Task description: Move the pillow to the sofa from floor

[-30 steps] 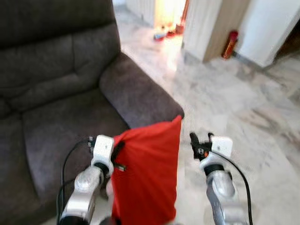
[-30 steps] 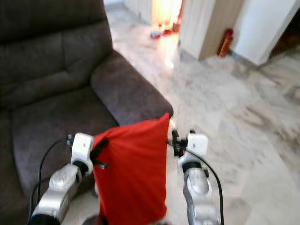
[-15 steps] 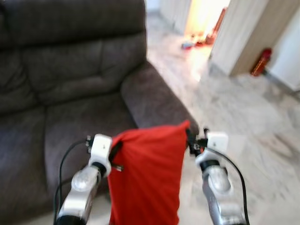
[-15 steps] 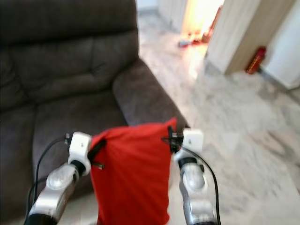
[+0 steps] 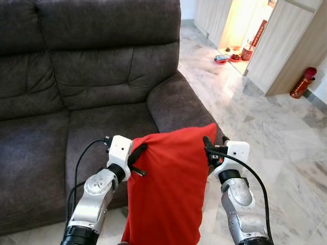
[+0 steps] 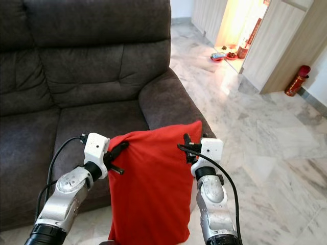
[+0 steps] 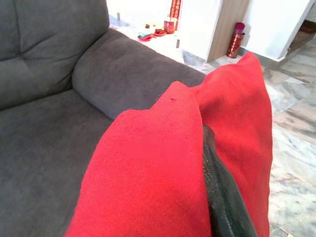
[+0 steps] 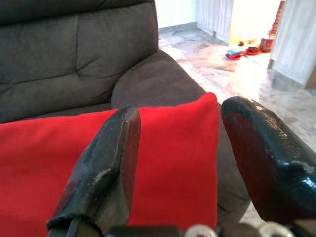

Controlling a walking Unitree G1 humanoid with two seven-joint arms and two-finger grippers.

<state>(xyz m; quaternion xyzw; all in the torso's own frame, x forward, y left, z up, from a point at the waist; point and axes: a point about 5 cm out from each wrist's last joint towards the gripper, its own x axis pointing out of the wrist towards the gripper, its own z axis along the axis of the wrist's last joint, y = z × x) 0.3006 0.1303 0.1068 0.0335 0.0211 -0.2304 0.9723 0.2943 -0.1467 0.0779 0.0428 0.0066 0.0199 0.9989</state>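
Note:
A red pillow (image 5: 168, 189) hangs upright in front of me, off the floor, before the dark grey sofa (image 5: 76, 76). My left gripper (image 5: 139, 155) is shut on the pillow's top left corner; in the left wrist view red fabric (image 7: 153, 168) wraps over one black finger (image 7: 219, 197). My right gripper (image 5: 208, 148) is at the pillow's top right corner. Its two fingers (image 8: 106, 163) stand wide apart in the right wrist view, with the pillow's corner (image 8: 197, 128) seen between them. The sofa seat (image 5: 102, 127) lies just beyond the pillow.
The sofa's right armrest (image 5: 179, 104) is directly behind the pillow. Marble floor (image 5: 276, 148) spreads to the right. A red fire extinguisher (image 5: 302, 82) stands by a wooden wall, and small items (image 5: 230, 53) lie in a bright doorway at the back.
The view has swung left, so more of the sofa shows. My right gripper, apart from the pillow a second ago, now sits at its top right corner. The left grip is unchanged.

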